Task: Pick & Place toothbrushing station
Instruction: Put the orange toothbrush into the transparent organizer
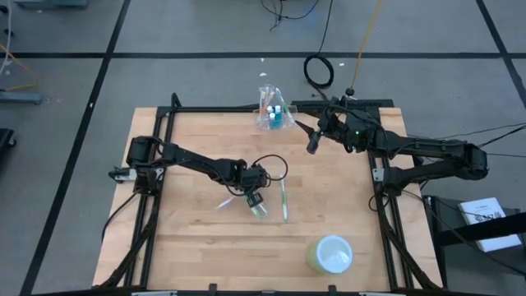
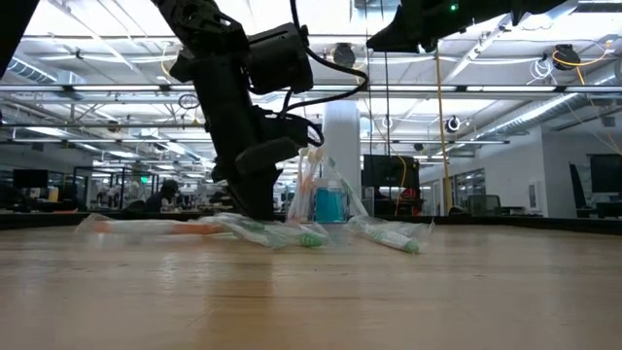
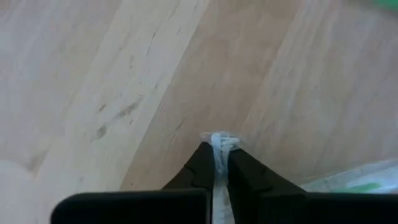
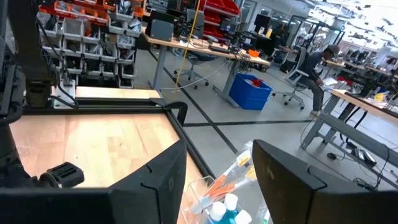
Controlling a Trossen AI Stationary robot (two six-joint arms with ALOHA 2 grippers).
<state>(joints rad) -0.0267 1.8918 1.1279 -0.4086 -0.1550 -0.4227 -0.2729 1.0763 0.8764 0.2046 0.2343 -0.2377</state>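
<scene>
High view: the left hand is low over mid-surface, among wrapped toothbrushes. The clear holder cup stands at the far edge, the right hand just beside it.

Low view: the left hand meets the wrappers. Risk: the thin film may slip or tear on lifting.

Left wrist view: fingers pinched together on white film.

Right wrist view: fingers apart, empty, above the cup.

pale matt wood-grain table, clear glossy plastic holder cup, crinkled see-through wrappers on toothbrushes, matt black left gripper, smooth pale round tub
</scene>
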